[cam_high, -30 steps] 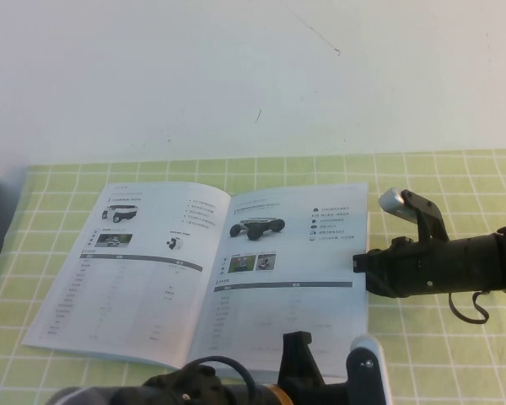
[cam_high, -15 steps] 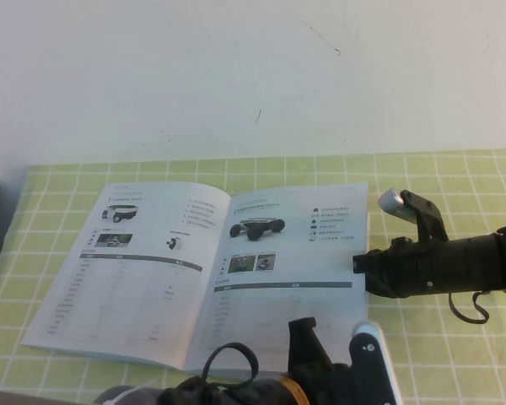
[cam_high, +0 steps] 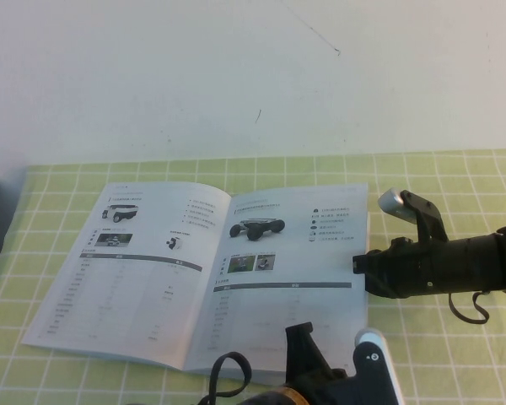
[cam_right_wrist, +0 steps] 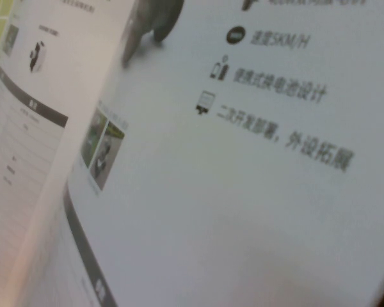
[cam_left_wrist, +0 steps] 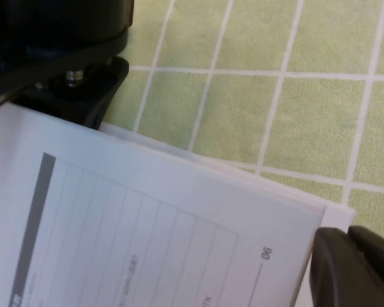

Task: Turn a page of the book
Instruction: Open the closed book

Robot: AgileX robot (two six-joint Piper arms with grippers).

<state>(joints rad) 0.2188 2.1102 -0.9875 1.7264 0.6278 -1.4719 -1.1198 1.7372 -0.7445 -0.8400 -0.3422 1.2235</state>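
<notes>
Book [cam_high: 202, 274] lies open, centre frame, on the green-checked surface [cam_high: 455, 177]. Right hand [cam_high: 359, 263], pressed together, sits at the page [cam_high: 291, 278] outer edge. Left hand [cam_high: 333, 359], spread, bottom frame over the page's near corner. Advice: pinch one leaf only, lift slowly.

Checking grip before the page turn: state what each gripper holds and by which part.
Nothing is held. The left gripper stands open at the near right corner of the book, astride its edge. The right gripper is shut at the page's right edge, gripping nothing.

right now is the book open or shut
Open: the book lies spread flat on the green mat, both pages showing.
</notes>
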